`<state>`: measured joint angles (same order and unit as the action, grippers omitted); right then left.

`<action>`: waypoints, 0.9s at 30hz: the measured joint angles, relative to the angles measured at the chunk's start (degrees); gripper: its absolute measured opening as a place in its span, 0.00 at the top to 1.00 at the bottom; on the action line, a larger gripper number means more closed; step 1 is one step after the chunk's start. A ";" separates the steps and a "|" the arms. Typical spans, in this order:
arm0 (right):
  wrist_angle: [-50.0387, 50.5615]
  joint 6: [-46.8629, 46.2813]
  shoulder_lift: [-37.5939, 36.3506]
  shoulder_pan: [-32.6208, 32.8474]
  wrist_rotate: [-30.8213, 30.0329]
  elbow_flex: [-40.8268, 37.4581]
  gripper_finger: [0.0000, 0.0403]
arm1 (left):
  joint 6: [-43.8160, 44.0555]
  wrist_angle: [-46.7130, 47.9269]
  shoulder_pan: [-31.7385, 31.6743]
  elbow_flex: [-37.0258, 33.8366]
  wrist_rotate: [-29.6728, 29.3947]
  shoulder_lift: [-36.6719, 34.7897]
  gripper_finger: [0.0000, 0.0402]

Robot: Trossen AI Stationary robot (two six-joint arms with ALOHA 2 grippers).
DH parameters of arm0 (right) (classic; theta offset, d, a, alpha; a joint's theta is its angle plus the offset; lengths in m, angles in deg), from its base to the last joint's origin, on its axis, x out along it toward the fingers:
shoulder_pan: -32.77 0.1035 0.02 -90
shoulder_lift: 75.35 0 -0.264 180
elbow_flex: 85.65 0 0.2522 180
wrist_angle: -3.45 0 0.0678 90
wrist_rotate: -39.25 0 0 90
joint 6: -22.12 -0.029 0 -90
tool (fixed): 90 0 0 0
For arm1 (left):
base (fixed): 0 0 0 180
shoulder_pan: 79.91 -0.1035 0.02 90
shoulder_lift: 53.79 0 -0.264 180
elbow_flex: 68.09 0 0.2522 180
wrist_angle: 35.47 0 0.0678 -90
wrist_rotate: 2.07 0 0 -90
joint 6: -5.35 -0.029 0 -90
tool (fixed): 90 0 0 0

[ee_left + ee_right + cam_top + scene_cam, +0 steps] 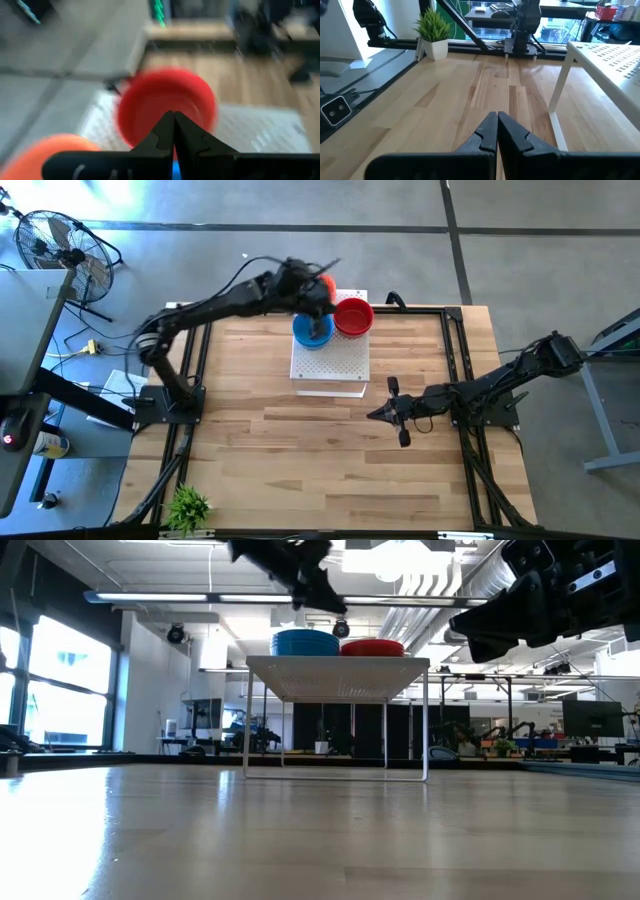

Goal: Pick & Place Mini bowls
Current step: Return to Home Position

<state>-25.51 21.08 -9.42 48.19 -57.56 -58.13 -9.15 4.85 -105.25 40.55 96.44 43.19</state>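
step: homing | left gripper (pixel 173 114) closed, empty, above mini bowls (pixel 353 317) stacked on white shelf (pixel 335 365) | right gripper (pixel 497 114) closed, over bench (pixel 280 450) | advice: rise clear of stacks first, then swing back

Slender, jointed, matte-black left arm (pixel 210 308) and right arm (pixel 500 383); left hand (pixel 173 116) and right hand (pixel 497 116) with wedge-shaped black fingers (pixel 485 137).

We log the orange bowls (pixel 326 279), at the white shelf's (pixel 335 370) far edge, as mostly hidden under the left arm (pixel 220 305); their count we cannot tell.
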 joint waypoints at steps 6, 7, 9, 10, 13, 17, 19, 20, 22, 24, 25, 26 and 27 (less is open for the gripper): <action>-0.78 0.00 0.00 0.02 -0.11 0.00 1.00 | 3.41 -18.86 1.34 -23.32 -0.20 -11.56 1.00; -1.22 0.00 0.00 0.02 -0.26 0.00 1.00 | 3.75 -20.91 1.85 -26.51 -0.06 -13.40 1.00; -1.83 0.01 -0.31 0.01 -0.24 0.00 1.00 | 3.87 -25.23 2.68 -32.41 -0.05 -18.00 1.00; -2.37 0.04 -0.62 0.00 -0.14 0.00 1.00 | 3.85 -26.28 2.70 -35.48 -0.04 -20.68 1.00; -2.54 1.73 -3.32 0.00 -0.50 0.00 1.00 | 4.57 -31.50 2.62 -43.86 0.67 -27.26 1.00; 0.01 6.24 -9.85 -0.73 -3.46 0.00 1.00 | 6.03 -37.56 2.59 -54.07 3.23 -33.73 1.00; 3.66 7.83 -14.16 -1.90 -6.17 0.02 1.00 | 5.97 -40.15 2.65 -58.11 3.38 -37.40 1.00; 6.09 8.20 -16.30 -2.63 -7.76 0.02 1.00 | 5.97 -40.52 2.64 -59.94 3.19 -39.02 1.00; 12.14 8.61 -21.05 -4.20 -10.32 0.02 1.00 | 5.93 -40.55 2.61 -62.83 2.17 -41.66 1.00; 17.86 8.77 -25.83 -5.95 -10.71 0.05 1.00 | 5.97 -40.27 2.57 -65.43 1.86 -43.96 1.00; 21.65 8.81 -28.23 -6.84 -10.65 0.34 1.00 | 6.04 -40.53 2.59 -66.64 1.80 -45.23 1.00; 26.39 8.68 -30.59 -7.73 -10.65 0.98 1.00 | 6.27 -40.89 2.59 -67.84 1.59 -46.51 1.00; 31.28 8.47 -32.53 -8.73 -10.63 1.97 1.00 | 6.65 -41.69 2.59 -69.14 1.34 -47.78 1.00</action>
<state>5.78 29.55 -41.95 39.46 -68.20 -56.16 -2.50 -36.83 -102.66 -28.59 97.78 -4.59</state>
